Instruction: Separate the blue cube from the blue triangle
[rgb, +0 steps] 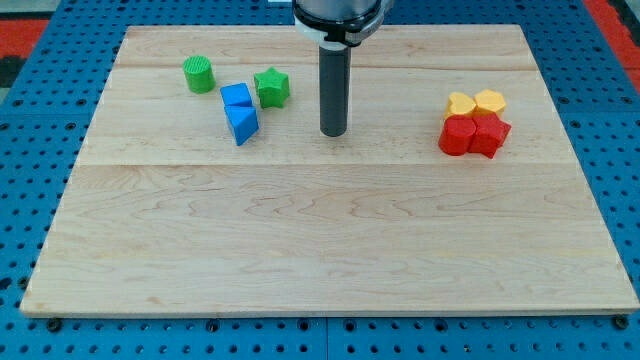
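A: Start with the biggest thing.

B: The pale wooden desk (330, 240), mostly bare. Next the dark rod; my tip (333, 133) sits toward the far edge, near the middle, to the right of the blue pair and apart from them.

A: Any jaws?

B: None on this rig, so nothing to spread or pinch; only the rod end pushes.

A: And the blocks?

B: Near the far left corner, the small blue plastic cube (236, 96) touches the blue plastic triangle (242, 123), cube on the far-edge side. A green star block (271, 87) is just right of the cube, and a green cylinder (199, 74) lies left. Near the right edge, two yellow blocks (476, 102) and two red blocks (474, 135) cluster.

A: Progress?

B: I'd judge nothing done: the pair is together, and the tip must reach them.
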